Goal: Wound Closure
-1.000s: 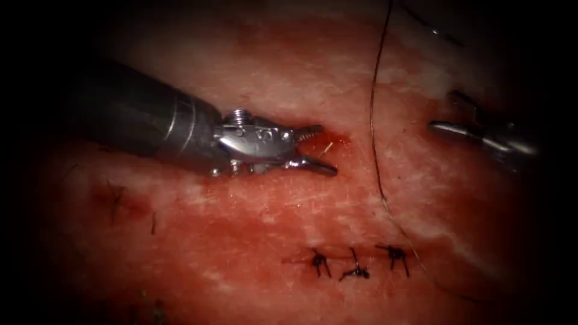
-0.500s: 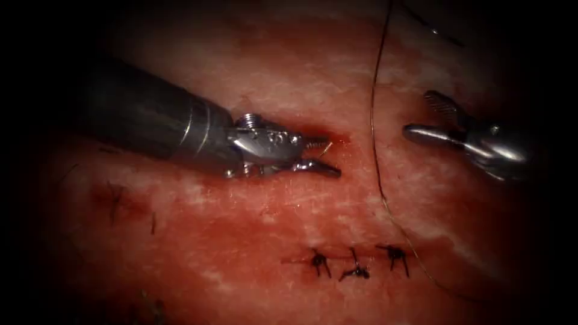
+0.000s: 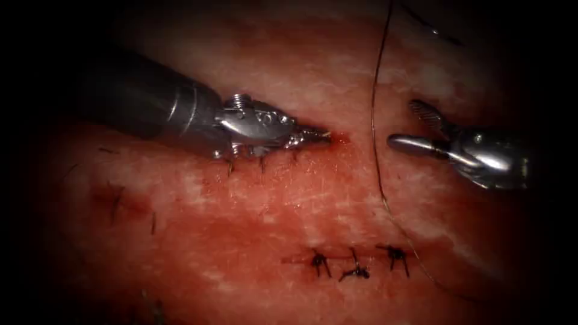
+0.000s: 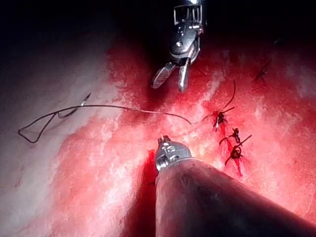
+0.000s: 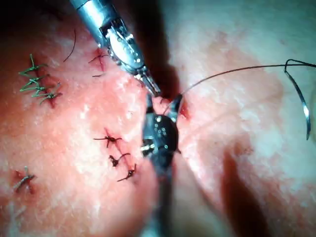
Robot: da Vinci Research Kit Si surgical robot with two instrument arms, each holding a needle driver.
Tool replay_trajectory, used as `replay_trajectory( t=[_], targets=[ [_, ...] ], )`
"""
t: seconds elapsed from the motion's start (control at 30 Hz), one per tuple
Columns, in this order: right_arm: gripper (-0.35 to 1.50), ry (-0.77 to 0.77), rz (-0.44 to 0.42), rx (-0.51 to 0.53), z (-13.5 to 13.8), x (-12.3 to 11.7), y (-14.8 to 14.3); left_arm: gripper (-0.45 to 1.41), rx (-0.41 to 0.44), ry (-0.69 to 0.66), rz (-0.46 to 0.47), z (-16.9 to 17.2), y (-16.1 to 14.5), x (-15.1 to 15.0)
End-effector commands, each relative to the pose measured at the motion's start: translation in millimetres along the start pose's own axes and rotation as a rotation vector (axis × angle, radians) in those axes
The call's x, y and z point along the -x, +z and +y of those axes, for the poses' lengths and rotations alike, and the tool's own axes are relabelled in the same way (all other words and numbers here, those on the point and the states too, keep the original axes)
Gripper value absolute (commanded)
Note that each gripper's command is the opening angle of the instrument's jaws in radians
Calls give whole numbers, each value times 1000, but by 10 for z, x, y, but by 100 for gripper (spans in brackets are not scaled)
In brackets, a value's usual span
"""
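Nearest, three tied stitches (image 3: 355, 265) sit in the tissue (image 3: 271, 210). Farther, at the cut (image 3: 338, 138), the left claw (image 3: 316, 136) is clamped together, apparently on the thread (image 3: 374, 120). To the right, the right claw (image 3: 404, 125) gapes, holding nothing. Farthest, the needle (image 5: 302, 101) lies loose on the tissue. A hard tug could tear the cut's edge.

The left tool (image 4: 161, 141) lay with its tip on the red tissue (image 4: 113, 163), its jaws closed beyond the wrist. Beyond it the right tool (image 4: 171, 80) hung with jaws parted, holding nothing. Between them the thread (image 4: 118, 107) crossed the tissue to a loop on the pale part. Three knots (image 4: 229, 140) sat beside the left tool.
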Motion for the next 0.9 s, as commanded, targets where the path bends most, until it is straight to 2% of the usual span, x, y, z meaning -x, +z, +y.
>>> replay_trajectory(
  t=[0.03,0.23,0.53,0.9],
  targets=[
    [123,-41,4,-26,-11,11,16,-45,0,6,4,1,4,3],
    [123,-99,19,-71,-21,20,50,-45,0,1,17,-12,-7,4],
    [131,-126,-34,-30,-23,47,99,-45,1,3,25,-20,-13,8],
    [131,-136,-57,29,-21,61,156,-45,0,-3,42,-19,-16,5]
  ],
)
